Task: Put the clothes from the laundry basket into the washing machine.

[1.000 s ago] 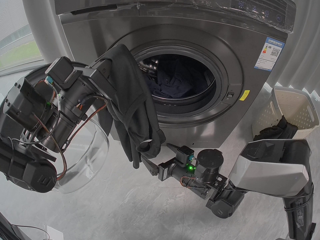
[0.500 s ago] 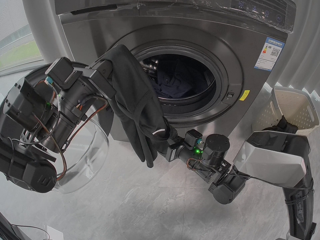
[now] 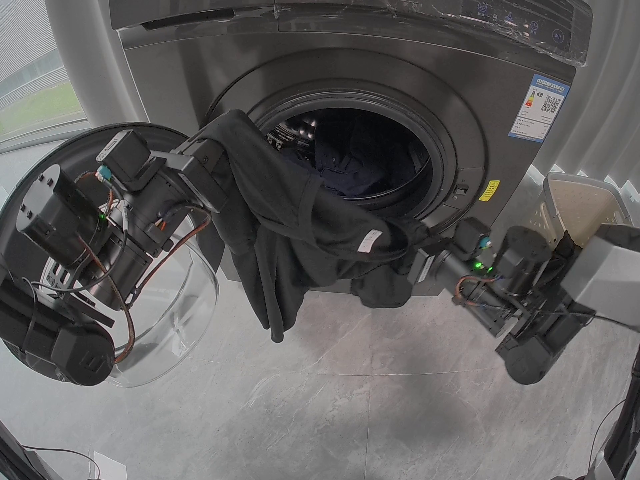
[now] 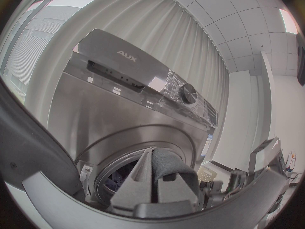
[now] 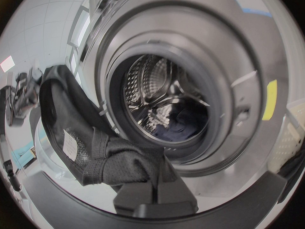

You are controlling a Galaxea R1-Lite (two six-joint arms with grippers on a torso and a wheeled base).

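Black fabric made up the garment (image 3: 293, 235), which hung in the air, stretched between the two grippers in front of the lower rim of the washing machine's (image 3: 400, 68) round opening. One end was draped over the left gripper (image 3: 208, 163), whose fingers were clenched on the cloth beside the opening's left edge. The other end was bunched in the right gripper (image 3: 415, 261), clamped tight on it just below the opening's lower right rim. A white label (image 3: 369, 240) showed on the cloth near the right gripper, and a loose fold dangled from the middle toward the floor (image 3: 300, 401).

Inside the drum, dark blue clothes (image 3: 340, 161) lay at the bottom against the perforated metal wall. The machine's door (image 3: 170, 315), with its bulging clear glass, stood swung open on the left side, behind the left arm. A cream laundry basket (image 3: 587, 211) with a perforated wall stood on the grey floor beside the machine's right front corner, partly hidden by the right arm.
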